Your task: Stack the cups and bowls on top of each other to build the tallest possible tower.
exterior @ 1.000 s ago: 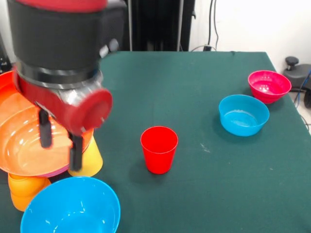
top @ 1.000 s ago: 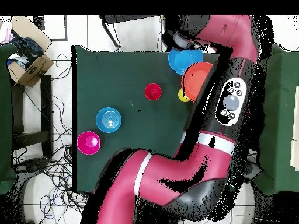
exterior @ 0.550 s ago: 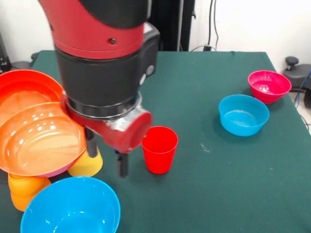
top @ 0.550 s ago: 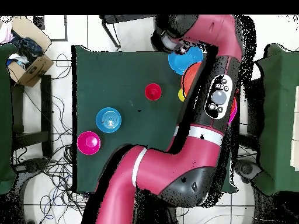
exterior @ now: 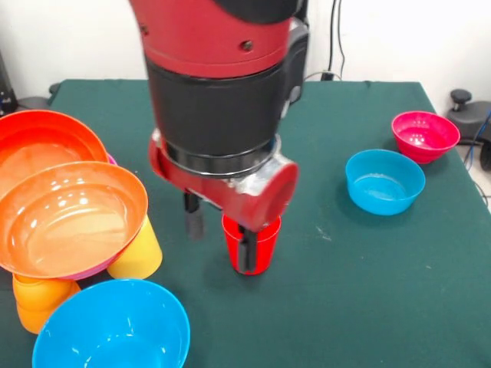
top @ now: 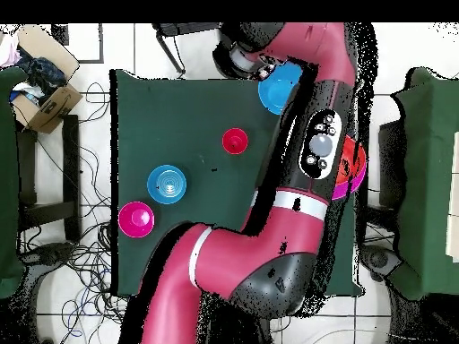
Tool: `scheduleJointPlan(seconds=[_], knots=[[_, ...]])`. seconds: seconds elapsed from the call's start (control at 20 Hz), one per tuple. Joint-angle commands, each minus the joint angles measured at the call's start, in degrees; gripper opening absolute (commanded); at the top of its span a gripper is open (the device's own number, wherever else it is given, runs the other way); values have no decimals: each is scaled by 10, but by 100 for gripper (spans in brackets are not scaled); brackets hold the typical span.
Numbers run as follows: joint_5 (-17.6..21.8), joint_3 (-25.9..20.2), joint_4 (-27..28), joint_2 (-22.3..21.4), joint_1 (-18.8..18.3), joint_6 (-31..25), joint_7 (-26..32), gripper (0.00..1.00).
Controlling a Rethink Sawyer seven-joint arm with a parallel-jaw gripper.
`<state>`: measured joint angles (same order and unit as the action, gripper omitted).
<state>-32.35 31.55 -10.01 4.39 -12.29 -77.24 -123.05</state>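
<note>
The gripper [exterior: 220, 238] has shifted right from the orange bowls [exterior: 65, 215] to frame centre; fingers spread open, empty, one before the red cup [exterior: 263, 234].

A robotics lab: a red and black arm [top: 309, 161] works at a table [top: 179, 125] covered in green cloth. Around the table the tiled floor [top: 90, 260] is strewn with loose cables [top: 85, 269], and an open cardboard box [top: 45, 94] sits on a stand beside the table.
</note>
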Motion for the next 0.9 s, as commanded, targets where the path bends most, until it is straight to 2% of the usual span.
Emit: scheduleJointPlan(seconds=[0.05,0.25,0.4,0.55,0.65,0.8,0.9], knots=[[-58,30,-7,30,24,-45,-191,100],[-96,55,-9,38,27,-45,-227,100],[-117,73,-8,44,27,-52,-217,100],[-121,83,-13,49,29,-33,-203,100],[-105,78,-26,46,34,-2,-183,100],[-67,50,-91,17,51,47,-186,100],[-49,39,-116,7,56,68,-161,100]])
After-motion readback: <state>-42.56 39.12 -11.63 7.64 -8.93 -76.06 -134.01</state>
